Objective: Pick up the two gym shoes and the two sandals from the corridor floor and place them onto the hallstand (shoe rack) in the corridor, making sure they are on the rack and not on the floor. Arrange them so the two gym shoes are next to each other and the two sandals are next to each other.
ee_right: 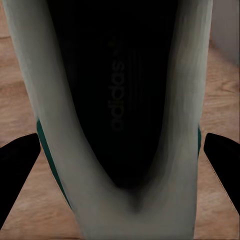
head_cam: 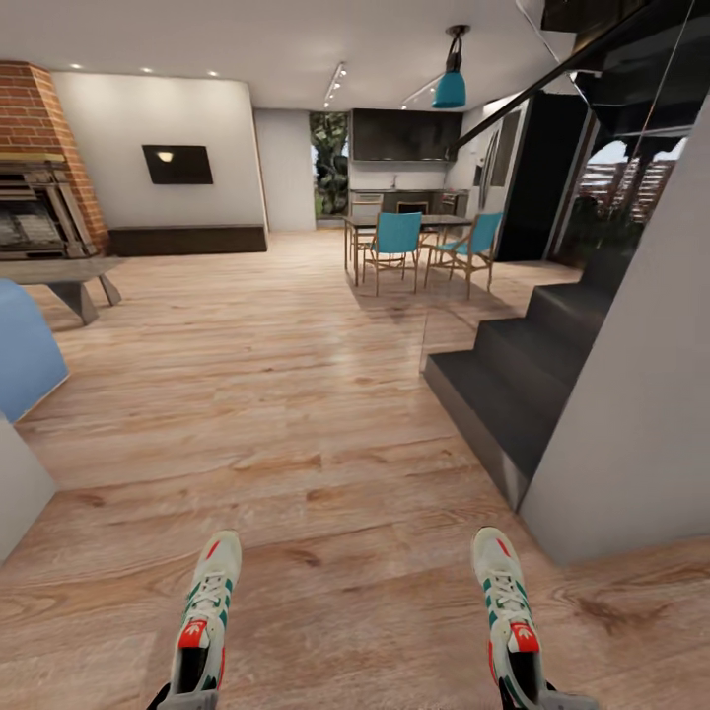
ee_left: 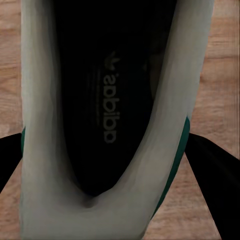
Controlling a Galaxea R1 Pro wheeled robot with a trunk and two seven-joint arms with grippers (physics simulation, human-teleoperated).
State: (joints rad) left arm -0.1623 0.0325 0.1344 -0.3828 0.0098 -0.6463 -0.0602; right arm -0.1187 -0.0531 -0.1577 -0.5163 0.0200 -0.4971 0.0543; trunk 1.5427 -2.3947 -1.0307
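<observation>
Heel collar and dark insole of the left gym shoe [ee_left: 100, 120], seen along the left gripper [ee_left: 112, 165]: its black fingers [ee_left: 212, 175] press on either side of the heel, jaws clamped on the shoe. The right wrist view gives the mirror case, the right gym shoe [ee_right: 120, 115] pinched at the heel between the fingers [ee_right: 17, 165] of the right gripper [ee_right: 120, 152], likewise closed on it. In the head view each shoe projects forward from its gripper, toe away from the robot: left shoe [head_cam: 207, 611] ahead of the left gripper [head_cam: 187, 698], right shoe [head_cam: 508, 611] ahead of the right gripper [head_cam: 523, 698]. Both appear carried above the corridor floor [head_cam: 296, 414] and well apart from each other.

Beyond the shoes lie open planks, a dark staircase [head_cam: 523, 385] off to the right gripper's side, a blue seat [head_cam: 25, 355] off to the left gripper's side, and a dining table with teal chairs [head_cam: 394, 242] far ahead.

Step in hand, as judged: transport of both gym shoes toward the rack. Good practice would be to keep both grips firm at the heel, since the long toe overhang invites sagging or twisting; turn the base slowly; hold the shoes level and parallel so they can be set down side by side; and give the stair edge a wide berth.
</observation>
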